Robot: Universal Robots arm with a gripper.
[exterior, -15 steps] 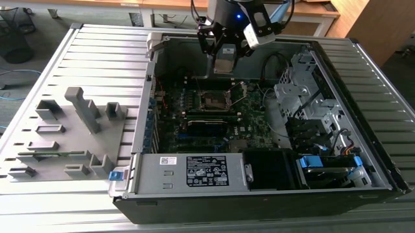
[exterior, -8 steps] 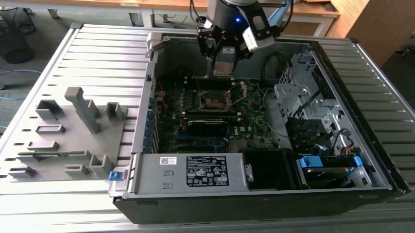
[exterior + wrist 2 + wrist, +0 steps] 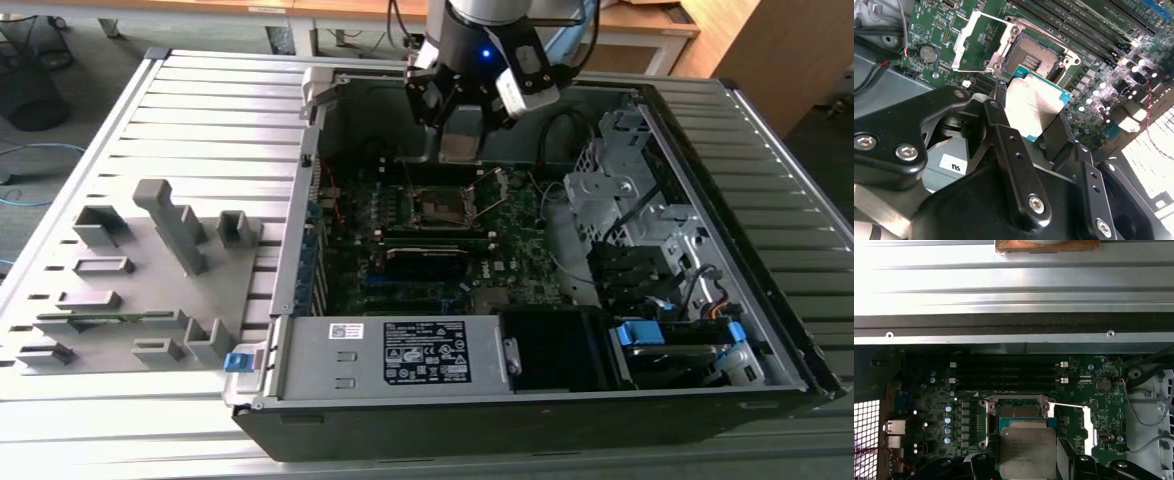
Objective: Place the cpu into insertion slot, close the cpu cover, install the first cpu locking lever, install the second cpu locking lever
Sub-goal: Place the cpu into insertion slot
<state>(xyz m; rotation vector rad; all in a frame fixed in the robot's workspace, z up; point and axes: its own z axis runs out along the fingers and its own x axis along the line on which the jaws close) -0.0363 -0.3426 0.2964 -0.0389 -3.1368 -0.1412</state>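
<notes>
In the hand [image 3: 1029, 120], clamped between its fingers, the chip [image 3: 1036, 102] hangs unseated; just beyond it the socket [image 3: 1036, 57] lies empty, and farther on the cover [image 3: 960, 47] stands flipped open. Closing and locking are not yet done.

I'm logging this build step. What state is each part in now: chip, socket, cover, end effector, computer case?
chip: held in the end effector, above the socket, not seated.
socket: empty and uncovered.
cover: swung open, clear of the socket.
end effector: shut on the chip.
computer case: lying flat, side open.
</notes>
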